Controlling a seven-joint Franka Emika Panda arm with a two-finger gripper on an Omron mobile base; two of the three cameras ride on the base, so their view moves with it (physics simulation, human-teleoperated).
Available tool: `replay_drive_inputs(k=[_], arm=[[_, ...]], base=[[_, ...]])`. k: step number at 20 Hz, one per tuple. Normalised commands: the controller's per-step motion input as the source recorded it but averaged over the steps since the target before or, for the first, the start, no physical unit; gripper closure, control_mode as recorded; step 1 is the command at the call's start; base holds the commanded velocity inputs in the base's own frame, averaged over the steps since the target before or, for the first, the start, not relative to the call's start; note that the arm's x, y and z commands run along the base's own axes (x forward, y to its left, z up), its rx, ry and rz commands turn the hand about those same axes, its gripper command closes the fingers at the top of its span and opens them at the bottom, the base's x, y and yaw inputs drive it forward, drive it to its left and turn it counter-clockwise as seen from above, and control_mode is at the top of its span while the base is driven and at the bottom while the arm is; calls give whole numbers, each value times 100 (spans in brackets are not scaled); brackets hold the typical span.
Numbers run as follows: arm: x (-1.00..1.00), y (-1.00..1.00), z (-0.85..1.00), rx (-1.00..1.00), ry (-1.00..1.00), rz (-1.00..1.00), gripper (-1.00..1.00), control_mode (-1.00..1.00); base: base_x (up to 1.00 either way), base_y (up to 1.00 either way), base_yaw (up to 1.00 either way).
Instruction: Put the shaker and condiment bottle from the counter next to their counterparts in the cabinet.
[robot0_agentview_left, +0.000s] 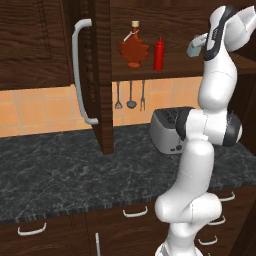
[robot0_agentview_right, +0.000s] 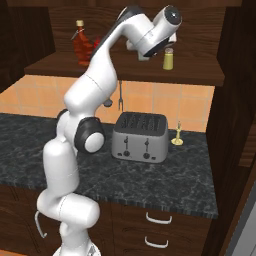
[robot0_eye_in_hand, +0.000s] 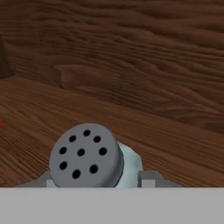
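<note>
Shaker (robot0_eye_in_hand: 89, 157) sits gripped in gripper (robot0_eye_in_hand: 98, 181) above cabinet (robot0_eye_in_hand: 131, 65) shelf.

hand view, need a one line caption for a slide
End effector holding the pale shaker, its holed grey cap toward the camera, over the wooden cabinet shelf.

A: What colours do you see in the upper half of the frame?
B: You see the dark brown cabinet (robot0_agentview_left: 55, 45).
A: And at centre bottom of the hand view?
B: You see a pale blue-grey shaker (robot0_eye_in_hand: 94, 157) with a perforated grey cap.
</note>
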Motion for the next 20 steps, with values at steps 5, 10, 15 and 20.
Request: replay_drive_inputs(k=[5,10,15,20], arm=[[0,0,-36,-4,0,0,100,-100],[0,2,-25,-2,0,0,100,-100],[0,13,-7,0,0,-3,100,-100],[-1,17,-8,0,0,-3,100,-100]], base=[[0,0,0],[0,0,0],[0,0,0],[0,0,0]])
